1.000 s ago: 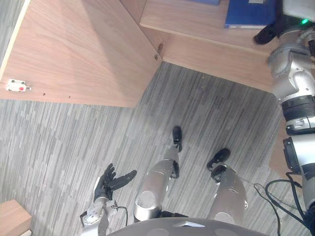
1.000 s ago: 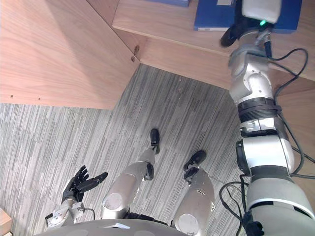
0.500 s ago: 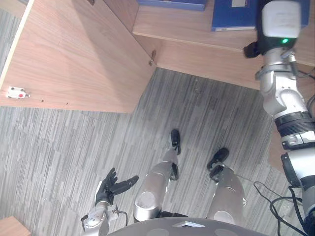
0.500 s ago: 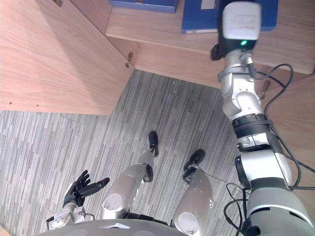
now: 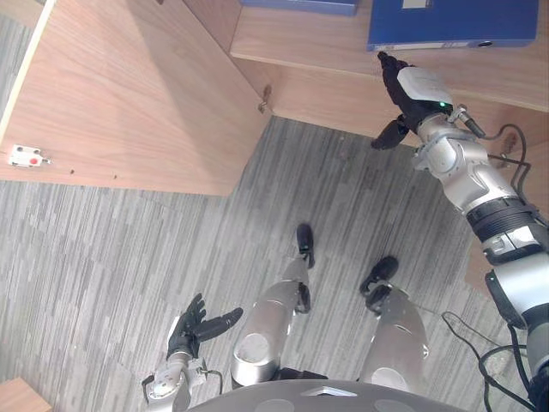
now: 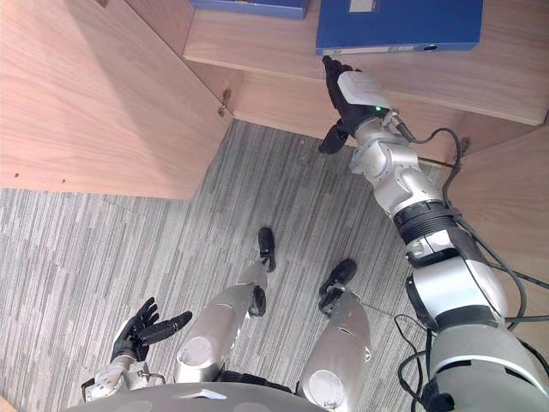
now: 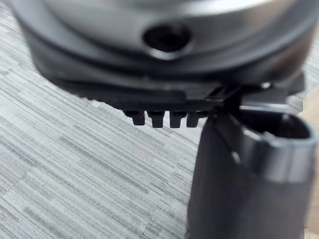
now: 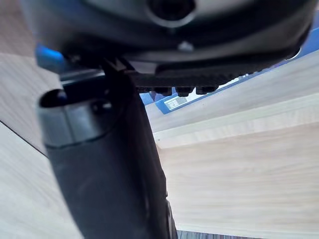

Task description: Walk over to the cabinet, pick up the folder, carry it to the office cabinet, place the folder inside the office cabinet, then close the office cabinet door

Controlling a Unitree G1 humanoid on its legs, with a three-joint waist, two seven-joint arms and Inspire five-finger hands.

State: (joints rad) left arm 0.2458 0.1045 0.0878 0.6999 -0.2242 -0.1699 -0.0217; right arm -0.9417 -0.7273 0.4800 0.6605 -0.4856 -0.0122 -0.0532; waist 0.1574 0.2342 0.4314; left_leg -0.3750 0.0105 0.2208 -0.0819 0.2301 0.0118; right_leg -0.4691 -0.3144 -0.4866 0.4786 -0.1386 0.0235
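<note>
A blue folder lies flat on the wooden shelf of the open office cabinet, with a second blue folder to its left. My right hand hovers just in front of the shelf's edge, below the folder and apart from it, fingers straight and thumb spread, holding nothing. In the right wrist view the thumb stands before the shelf, and a strip of the blue folder shows past the fingers. My left hand hangs open low at my left side above the floor.
The cabinet's left door stands swung wide open over the grey striped carpet, with a small white latch near its outer edge. Another wooden door panel stands at the right. A wooden corner shows at the lower left.
My right hand has drawn back from the blue folder on the shelf, down to the shelf's front edge, leaving the folder lying there. The left hand has stayed in place.
</note>
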